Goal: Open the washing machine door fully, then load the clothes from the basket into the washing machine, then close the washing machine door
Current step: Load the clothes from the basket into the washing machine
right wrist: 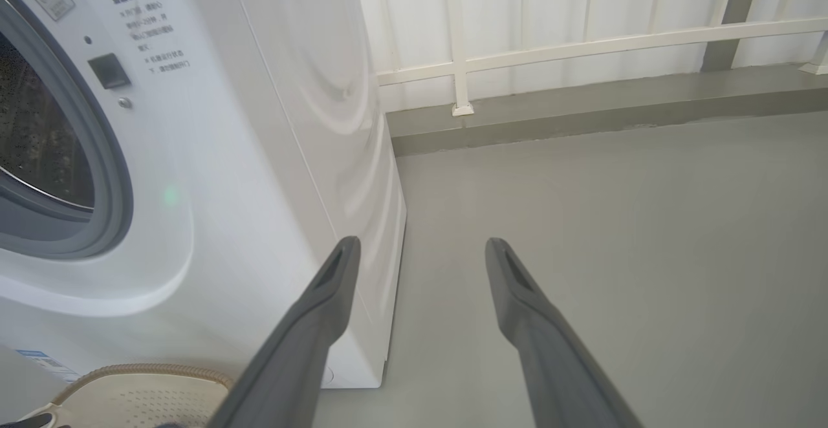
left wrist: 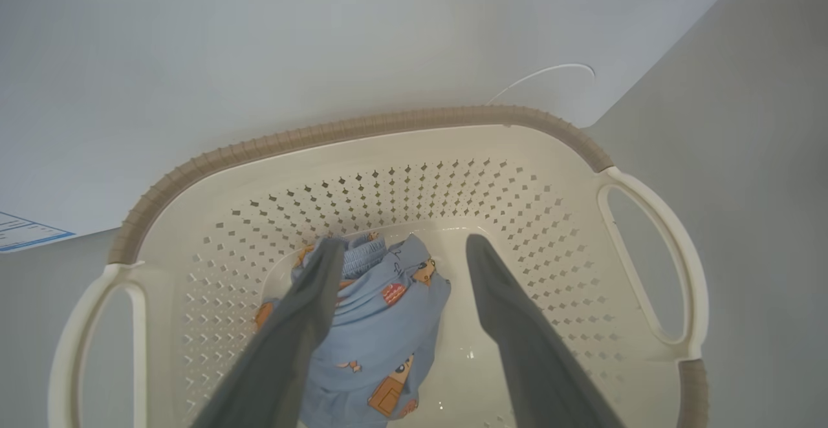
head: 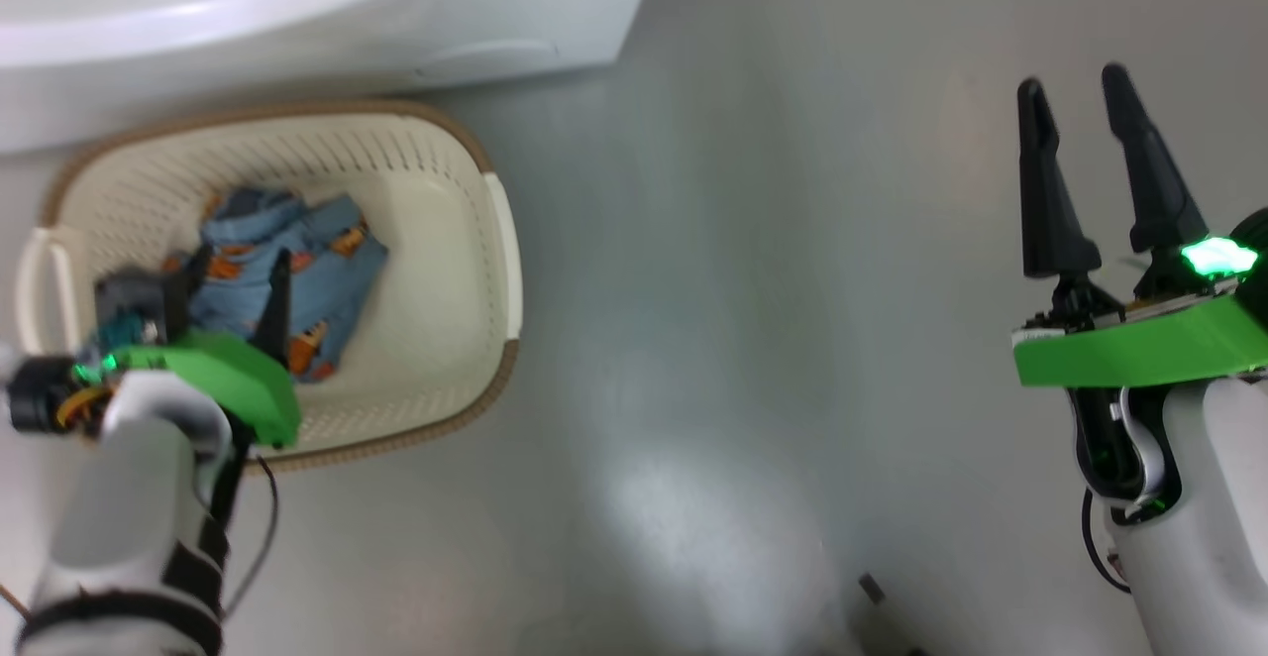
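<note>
Grey floor (head: 743, 289) filled most of the head view, with the washing machine (head: 297, 12) along the upper left edge and the basket (head: 426, 190) just below it. My left pincer (head: 243, 258) hung inside the basket at lower left, fingers spread wide over the clothes (head: 327, 260), gripping nothing. My right pincer (head: 1073, 81) stood at the right edge, equally wide and empty, above bare floor.

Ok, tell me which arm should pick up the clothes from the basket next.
Left, probably. The left pincer hangs open over the basket, its fingers pointing down at the clothes. The right pincer is open too, but it is over bare floor, well aside of the basket.
</note>
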You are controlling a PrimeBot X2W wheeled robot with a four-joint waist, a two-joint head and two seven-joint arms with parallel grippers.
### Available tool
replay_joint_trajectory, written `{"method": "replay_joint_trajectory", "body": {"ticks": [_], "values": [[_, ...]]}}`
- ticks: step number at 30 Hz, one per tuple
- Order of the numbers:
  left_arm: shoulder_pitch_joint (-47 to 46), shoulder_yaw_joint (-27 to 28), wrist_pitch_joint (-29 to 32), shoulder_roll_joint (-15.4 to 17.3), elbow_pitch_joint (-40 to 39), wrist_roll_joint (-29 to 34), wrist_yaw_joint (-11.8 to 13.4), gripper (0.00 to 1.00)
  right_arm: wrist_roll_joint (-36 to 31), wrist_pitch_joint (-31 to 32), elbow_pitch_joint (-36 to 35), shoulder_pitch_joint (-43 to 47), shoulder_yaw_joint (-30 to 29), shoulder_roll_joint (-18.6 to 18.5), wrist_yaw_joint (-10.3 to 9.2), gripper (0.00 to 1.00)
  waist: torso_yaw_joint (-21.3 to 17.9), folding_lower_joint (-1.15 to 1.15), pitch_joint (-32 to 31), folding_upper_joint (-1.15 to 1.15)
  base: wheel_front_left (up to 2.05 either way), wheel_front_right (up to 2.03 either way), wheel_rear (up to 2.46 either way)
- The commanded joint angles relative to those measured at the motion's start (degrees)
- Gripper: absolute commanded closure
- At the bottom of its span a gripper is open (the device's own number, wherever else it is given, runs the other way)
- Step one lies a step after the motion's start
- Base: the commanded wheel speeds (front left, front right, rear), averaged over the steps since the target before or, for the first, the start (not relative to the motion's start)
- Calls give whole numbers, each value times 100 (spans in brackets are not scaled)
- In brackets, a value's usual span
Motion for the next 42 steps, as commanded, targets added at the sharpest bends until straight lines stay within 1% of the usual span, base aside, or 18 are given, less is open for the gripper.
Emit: {"method": "replay_joint_trajectory", "body": {"ticks": [1,6,13,19,24,29,39,40,41,42], "values": [[-94,43,43,265,74,77,-18,0,65,-45,-163,0,78,-3,42,0,-191,-1,460,0,0,0,0],[-680,-419,365,467,659,198,-19,0,81,-45,-202,-161,105,65,42,0,-306,-1,789,0,0,0,0],[-1338,-781,859,713,1171,309,-20,0,105,-45,-246,-317,121,127,42,0,-416,-1,1187,0,0,0,0],[-1635,-956,1196,882,1336,434,-1,0,114,-45,-291,-430,150,166,42,0,-516,-1,1417,0,0,0,0],[-1855,-1114,1473,1030,1417,554,72,0,118,-45,-339,-507,201,201,42,0,-613,-1,1612,0,0,0,0],[-2010,-1233,1714,1099,1462,627,199,0,120,-45,-366,-530,231,223,42,0,-674,-1,1744,0,0,0,0],[-2116,-1350,1868,1191,1502,611,282,0,118,-45,-422,-531,311,263,42,0,-776,-1,1867,0,0,0,0],[-2118,-1359,1865,1196,1504,606,287,9,117,-45,-424,-528,322,264,42,0,-784,-1,1868,0,0,0,0],[-2121,-1384,1839,1212,1507,602,298,64,118,-45,-422,-527,347,264,42,0,-807,-1,1865,0,0,0,0],[-2120,-1391,1832,1218,1509,595,300,97,119,-45,-420,-527,359,262,42,0,-816,-1,1862,0,0,0,0]]}}
